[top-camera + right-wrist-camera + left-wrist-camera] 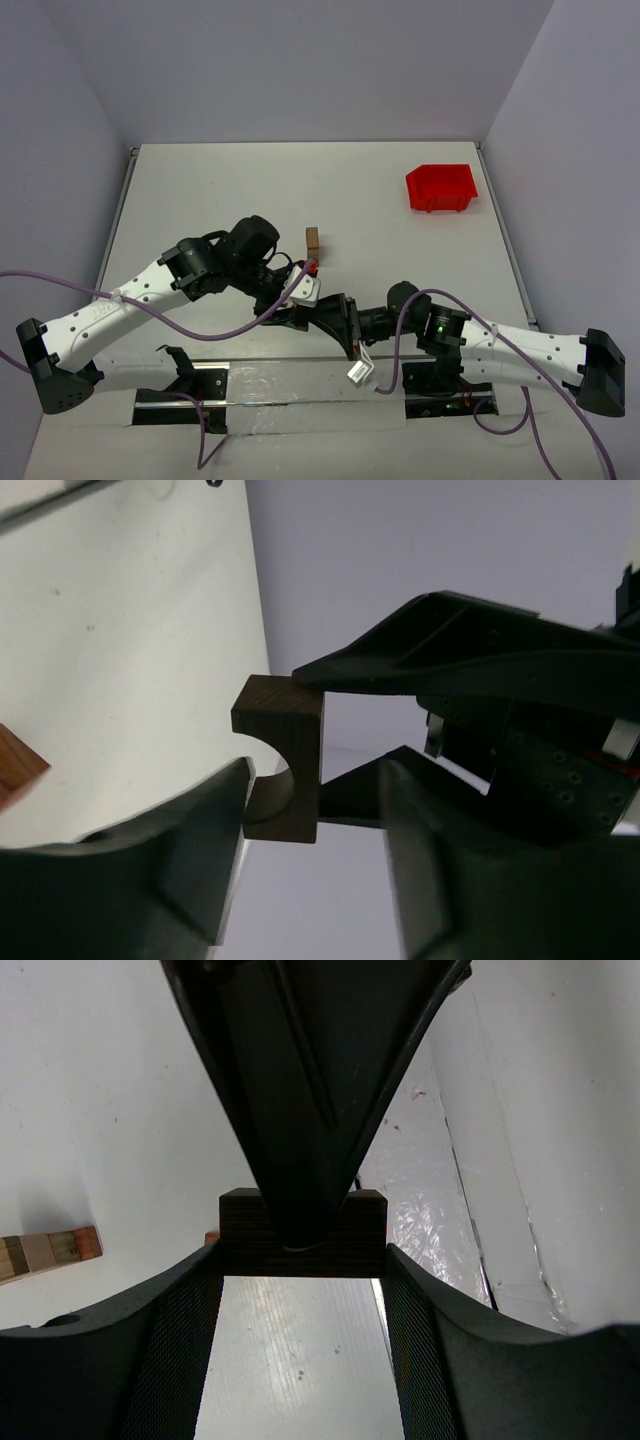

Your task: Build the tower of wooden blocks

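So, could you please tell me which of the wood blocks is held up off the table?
The dark arch block, clamped between the jaws of the left gripper; the lighter tan and reddish blocks stand stacked on the table.

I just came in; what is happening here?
A dark arch block is in the air above the table, where both arms meet. The left tool grips it between its fingers; the right tool stands open around it. The short tower stands just beyond, and a red bin sits far right.

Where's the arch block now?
Top view, near-centre of the table, just in front of the tower: the arch block is clamped in the left gripper, the right gripper open around it.
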### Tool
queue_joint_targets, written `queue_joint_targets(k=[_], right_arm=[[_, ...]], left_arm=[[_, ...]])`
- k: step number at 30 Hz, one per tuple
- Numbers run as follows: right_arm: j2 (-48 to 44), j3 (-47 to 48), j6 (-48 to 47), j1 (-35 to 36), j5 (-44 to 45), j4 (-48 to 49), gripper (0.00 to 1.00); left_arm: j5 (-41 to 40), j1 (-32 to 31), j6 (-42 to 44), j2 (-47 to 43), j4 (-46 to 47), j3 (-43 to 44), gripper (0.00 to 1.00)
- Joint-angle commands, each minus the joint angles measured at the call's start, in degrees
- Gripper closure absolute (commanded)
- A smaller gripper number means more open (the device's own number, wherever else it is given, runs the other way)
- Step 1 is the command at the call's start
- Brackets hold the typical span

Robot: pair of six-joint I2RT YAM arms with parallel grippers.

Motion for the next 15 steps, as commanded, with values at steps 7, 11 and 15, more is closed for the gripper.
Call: queue_joint_targets(k=[7, 11, 15], right_arm=[[-1.57, 1.07, 3.94, 0.43, 7.41, 2.45, 0.01], [-1.59, 0.79, 12.23, -0.74, 13.91, 2.53, 0.0], [1.58, 3.78, 28.62, -3.89, 24.42, -0.73, 0.0]], left_arm=[[0.42, 2.79, 0.18, -0.48, 0.36, 3.43, 0.98], [-0.1, 5.91, 0.61, 1.03, -0.99, 5.13, 1.0], [4.62, 16.0, 1.24, 4.01, -1.58, 8.33, 1.0]])
